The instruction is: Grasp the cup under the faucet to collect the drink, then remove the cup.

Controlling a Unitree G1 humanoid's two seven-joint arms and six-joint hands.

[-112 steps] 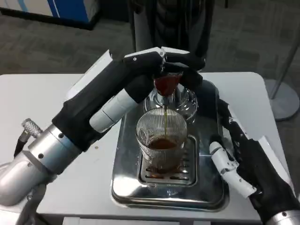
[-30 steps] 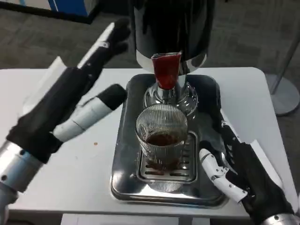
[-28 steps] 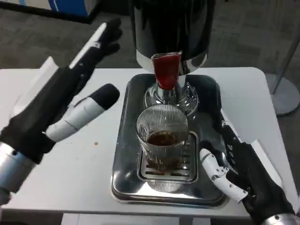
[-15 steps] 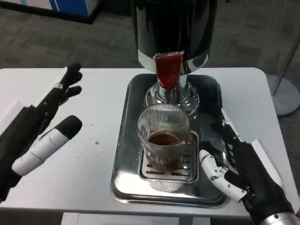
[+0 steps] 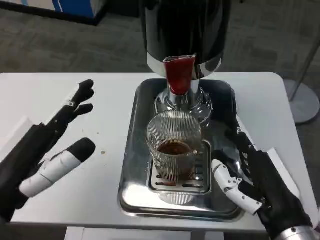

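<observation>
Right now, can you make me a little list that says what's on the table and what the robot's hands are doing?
cup: ribbed glass cup on the grate, some brown drink inside
faucet: red tap above the cup, no stream visible
tray: shiny metal tray under the dispenser
left hand: left hand open over the table, away from the tray
right hand: right hand open beside the cup, not gripping it

left hand (image 5: 42, 150): off red tap lever (image 5: 178, 74), withdrawn left | pour: stopped
</observation>
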